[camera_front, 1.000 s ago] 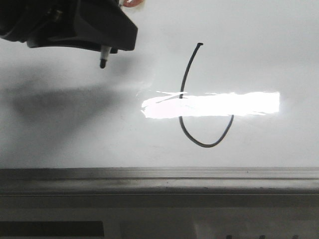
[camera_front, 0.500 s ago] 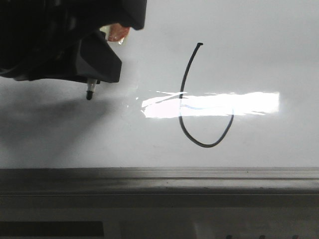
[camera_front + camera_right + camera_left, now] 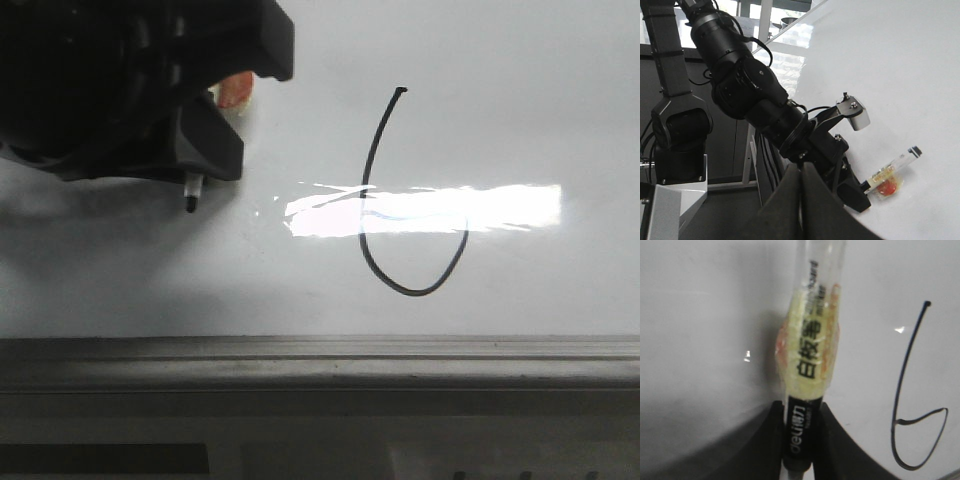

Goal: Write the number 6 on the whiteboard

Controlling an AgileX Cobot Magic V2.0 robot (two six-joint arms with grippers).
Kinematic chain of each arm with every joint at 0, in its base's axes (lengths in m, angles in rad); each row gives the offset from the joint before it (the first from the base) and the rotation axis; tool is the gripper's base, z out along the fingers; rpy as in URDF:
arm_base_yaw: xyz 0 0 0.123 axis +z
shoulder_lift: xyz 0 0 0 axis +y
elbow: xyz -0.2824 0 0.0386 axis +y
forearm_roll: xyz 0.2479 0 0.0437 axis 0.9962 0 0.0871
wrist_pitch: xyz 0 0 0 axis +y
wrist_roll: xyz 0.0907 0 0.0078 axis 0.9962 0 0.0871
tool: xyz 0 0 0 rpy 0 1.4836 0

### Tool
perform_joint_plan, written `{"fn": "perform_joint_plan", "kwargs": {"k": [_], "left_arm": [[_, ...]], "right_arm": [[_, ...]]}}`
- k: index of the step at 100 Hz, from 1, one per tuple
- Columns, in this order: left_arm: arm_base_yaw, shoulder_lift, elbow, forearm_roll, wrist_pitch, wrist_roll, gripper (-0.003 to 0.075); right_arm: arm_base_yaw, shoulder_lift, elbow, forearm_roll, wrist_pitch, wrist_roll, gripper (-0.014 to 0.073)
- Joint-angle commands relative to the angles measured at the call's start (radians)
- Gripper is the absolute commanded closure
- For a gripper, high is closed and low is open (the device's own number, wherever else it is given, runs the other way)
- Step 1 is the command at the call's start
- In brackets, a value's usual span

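A thin black number 6 [image 3: 400, 220] is drawn on the glossy whiteboard [image 3: 520, 110], its loop crossing a bright glare; in the left wrist view the number 6 [image 3: 912, 405] shows beside the pen. My left gripper [image 3: 195, 165] is at the board's left, shut on a black-and-white marker [image 3: 807, 370] wrapped in yellowish tape. The marker tip [image 3: 190, 205] points down near the board, well left of the 6; contact is unclear. My right gripper [image 3: 802, 200] is shut and empty, off the board, looking at the left arm [image 3: 755, 95].
A grey metal edge strip [image 3: 320, 360] runs along the whiteboard's near side. In the right wrist view the left arm's base [image 3: 680, 140] stands beside the board's edge, with dark floor below.
My left gripper with the marker has come down and toward the near edge, ending slightly right of half a second ago. The drawn 6 is unchanged.
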Motion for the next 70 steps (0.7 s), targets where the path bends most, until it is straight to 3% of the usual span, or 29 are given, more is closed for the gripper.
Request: {"fn": "perform_joint_plan", "kwargs": {"k": [1,44,70], "left_arm": [[0.005,0.023,-0.017,-0.024,-0.003,-0.010,0.0741],[0.005,0.042,-0.017,-0.024,-0.099,-0.010,0.0726],[0.005,0.042,-0.017,-0.024,-0.106,-0.010,0.0445]], "right_arm": [[0.000,-0.001,-0.038,-0.002,-0.087,0.003,0.0647],[0.000,-0.001,-0.038,0.010,-0.087,0.003,0.0647],[0.000,-0.001,-0.038,0.010,-0.087,0.003,0.0647]]}}
